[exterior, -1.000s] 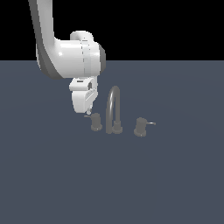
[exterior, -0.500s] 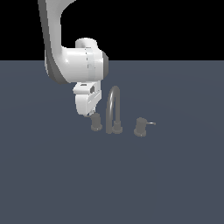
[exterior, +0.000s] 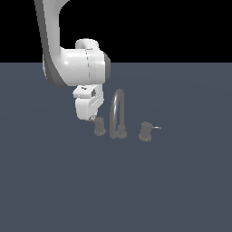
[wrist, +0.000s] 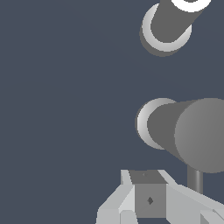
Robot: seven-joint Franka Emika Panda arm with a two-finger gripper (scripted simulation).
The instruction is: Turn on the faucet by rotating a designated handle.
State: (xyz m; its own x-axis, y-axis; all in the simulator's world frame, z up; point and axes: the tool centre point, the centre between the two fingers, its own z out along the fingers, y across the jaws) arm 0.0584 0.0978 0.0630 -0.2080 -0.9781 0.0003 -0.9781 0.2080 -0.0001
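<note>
In the exterior view, the faucet (exterior: 118, 113) stands on the dark slate tabletop (exterior: 181, 181), at about the middle of the scene. Its arched spout rises from a round base, and a stubby knob sits on each side. The handle (exterior: 99, 127) is the knob on the exterior view's left; its lever rod is hidden behind the arm's lower end. The twin knob (exterior: 145, 131) stands apart on the exterior view's right, its thin lever pointing right. The white arm (exterior: 74, 68) comes down from the upper left, and its end effector (exterior: 93, 118) hangs just above and beside the handle, on the handle's left. Whether it touches the handle cannot be told from here, nor how far the fingers stand apart.

In the wrist view, the handle (wrist: 188, 131) is at the right edge of the frame as a thick grey cylinder seen nearly end-on, with its thin rod running from it toward the end effector (wrist: 151, 205). The spout's base (wrist: 168, 26) shows farther off. The pale finger (wrist: 127, 201) beside a grey block lies close by the rod; nothing is plainly clamped, and the opening cannot be judged.
</note>
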